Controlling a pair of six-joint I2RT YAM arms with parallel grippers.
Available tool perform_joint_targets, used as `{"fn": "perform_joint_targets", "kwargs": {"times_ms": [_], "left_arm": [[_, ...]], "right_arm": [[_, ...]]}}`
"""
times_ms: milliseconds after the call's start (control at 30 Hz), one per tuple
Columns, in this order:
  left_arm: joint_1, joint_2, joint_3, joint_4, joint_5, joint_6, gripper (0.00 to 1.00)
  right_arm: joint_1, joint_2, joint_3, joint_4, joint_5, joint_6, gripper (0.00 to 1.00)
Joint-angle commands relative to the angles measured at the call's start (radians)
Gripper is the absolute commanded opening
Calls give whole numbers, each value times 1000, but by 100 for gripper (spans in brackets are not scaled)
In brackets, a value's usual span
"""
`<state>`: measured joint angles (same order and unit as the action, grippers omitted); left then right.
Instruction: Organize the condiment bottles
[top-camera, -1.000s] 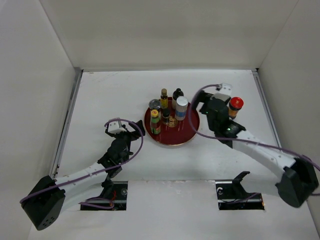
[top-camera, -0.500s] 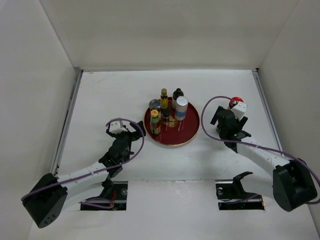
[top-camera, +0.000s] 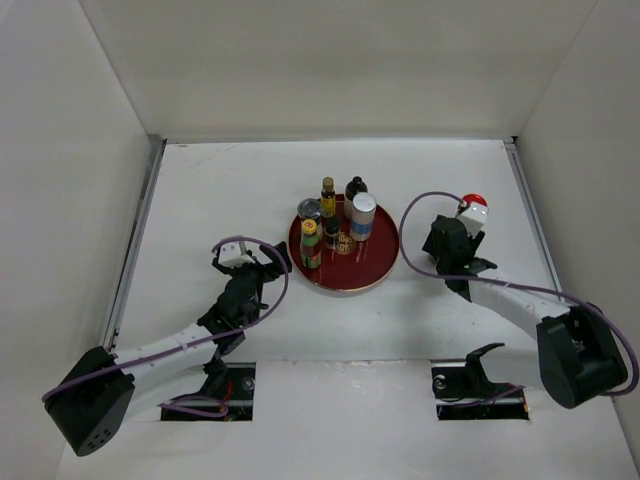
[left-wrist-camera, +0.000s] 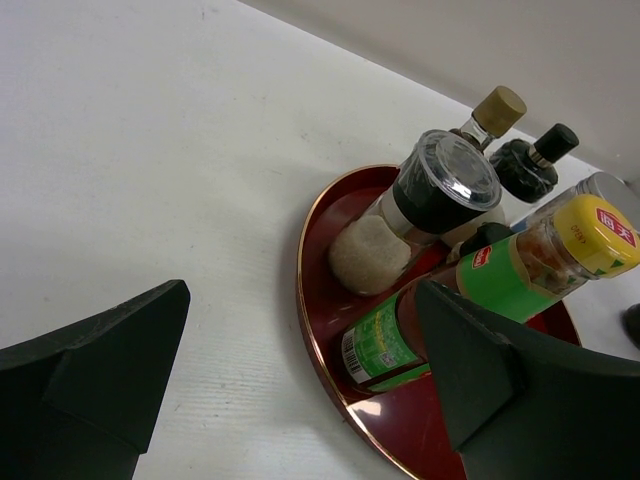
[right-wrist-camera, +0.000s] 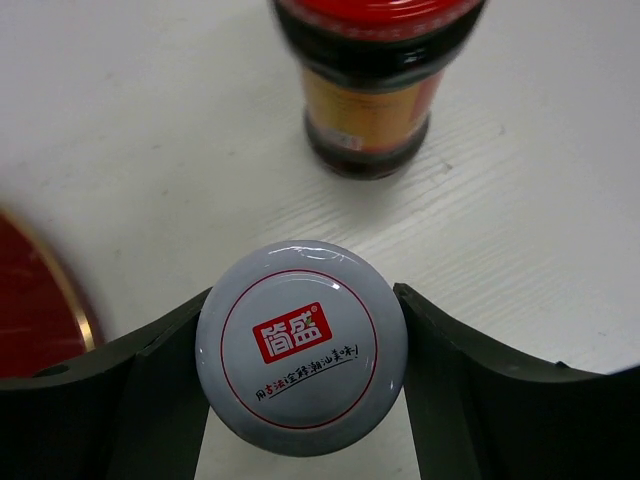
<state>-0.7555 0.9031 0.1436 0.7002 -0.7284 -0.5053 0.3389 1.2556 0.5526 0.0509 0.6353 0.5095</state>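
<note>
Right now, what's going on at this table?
A robot is tidying condiment bottles, several of which stand on a red tray. The right hand has its fingers against both sides of a white-capped bottle. That bottle stands on the table to the right of the tray, and a red-capped jar is just beyond it. The left hand hangs open and empty by the tray's left edge.

Bright, even, diffuse light; shadows faint on white counter. Soft glare on white-capped bottle inside right pincer. Red-capped jar just beyond it is blurred.
</note>
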Motion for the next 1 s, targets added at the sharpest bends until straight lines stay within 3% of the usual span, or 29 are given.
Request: {"fn": "perform_joint_targets", "kwargs": {"times_ms": [0,167,367,600,667,700,800,967], "left_arm": [[-6,-27,-2,50,4,-9,100],[-6,-16,-1,50,3,-10,100],[3,-15,-2,50,6,-10,100],[5,-38,-7,42,6,-10,100],[9,-44,-9,42,6,-10,100],[11,-44,-9,42,6,-10,100],[3,-46,-9,41,6,-10,100],[5,-55,-12,41,6,-10,100]], "right_arm": [[125,-131,41,67,50,-19,46],[419,-139,82,40,79,43,46],[654,138,274,131,116,15,49],[690,370,411,208,116,-42,51],[693,393,409,214,121,-34,59],[694,398,406,205,121,-25,68],[703,369,382,196,122,-14,84],[694,170,271,162,139,9,92]]}}
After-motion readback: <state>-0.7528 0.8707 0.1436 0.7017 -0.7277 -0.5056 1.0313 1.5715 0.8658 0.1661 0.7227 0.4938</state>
